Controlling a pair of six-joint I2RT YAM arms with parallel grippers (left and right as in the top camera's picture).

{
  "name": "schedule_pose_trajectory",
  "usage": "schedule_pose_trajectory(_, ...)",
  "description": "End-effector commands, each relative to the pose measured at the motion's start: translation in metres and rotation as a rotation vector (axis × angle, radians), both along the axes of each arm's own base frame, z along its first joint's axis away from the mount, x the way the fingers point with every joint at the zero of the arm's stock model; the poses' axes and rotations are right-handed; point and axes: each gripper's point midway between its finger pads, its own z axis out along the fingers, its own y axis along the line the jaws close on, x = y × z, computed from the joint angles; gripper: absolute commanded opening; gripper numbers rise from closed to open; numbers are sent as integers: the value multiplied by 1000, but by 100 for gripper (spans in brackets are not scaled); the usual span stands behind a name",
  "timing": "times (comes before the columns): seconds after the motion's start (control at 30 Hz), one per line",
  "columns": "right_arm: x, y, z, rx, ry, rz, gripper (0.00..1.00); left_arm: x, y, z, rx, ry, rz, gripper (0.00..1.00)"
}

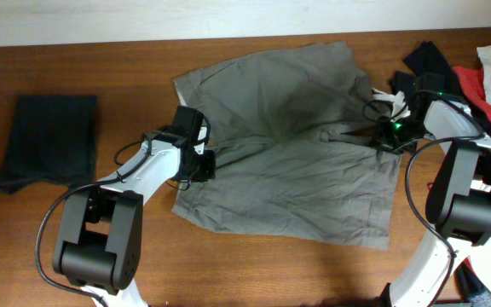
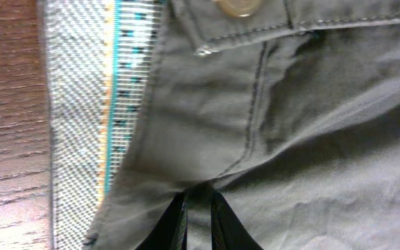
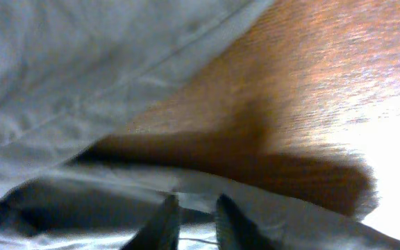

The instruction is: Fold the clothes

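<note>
The grey-khaki trousers (image 1: 297,162) lie spread flat in the middle of the brown wooden surface (image 1: 254,264), closer to the far edge, with soft wrinkles in the smooth woven cloth; the waist opening faces the left edge. The left wrist view shows the pale waistband lining (image 2: 82,125), finely woven with a teal and orange stripe, and a pale round button (image 2: 240,7) above a stitched seam. The left gripper (image 1: 203,162) (image 2: 200,226) is clenched on a fold of the trousers at the waist; the right gripper (image 1: 380,132) (image 3: 194,219) is letting go of the cloth at the opposite side, its fingers opening. A dark folded garment (image 1: 48,141) rests near the left edge; a loose pile of black, red and white clothes (image 1: 476,77) sits at the far right corner.
</note>
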Motion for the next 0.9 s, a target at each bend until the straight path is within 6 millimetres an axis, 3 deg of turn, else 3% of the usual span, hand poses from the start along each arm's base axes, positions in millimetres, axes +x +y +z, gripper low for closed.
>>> schedule_pose_trajectory(0.0,-3,-32,-8,-98,29,-56,29,-5,3,-8,10,24,12,14)
schedule_pose_trajectory(0.17,14,-14,36,17,-18,13,40,-5,3,-8,9,24,12,14)
schedule_pose_trajectory(0.3,11,-14,83,20,18,36,47,-5,3,-8,9,25,12,13)
schedule_pose_trajectory(0.43,-1,-17,115,1,69,30,49,-3,1,-1,1,11,9,8)
schedule_pose_trajectory(0.5,-7,-16,126,-3,84,30,43,3,-2,16,-16,-28,-15,8)
schedule_pose_trajectory(0.6,-13,-16,141,-16,78,-5,41,15,-6,64,-46,-134,-18,8)
schedule_pose_trajectory(0.7,-18,-15,164,-30,39,-24,43,20,-7,128,-86,-279,-18,9)
schedule_pose_trajectory(0.87,-47,-5,206,-39,7,-27,45,0,9,218,-97,-502,9,13)
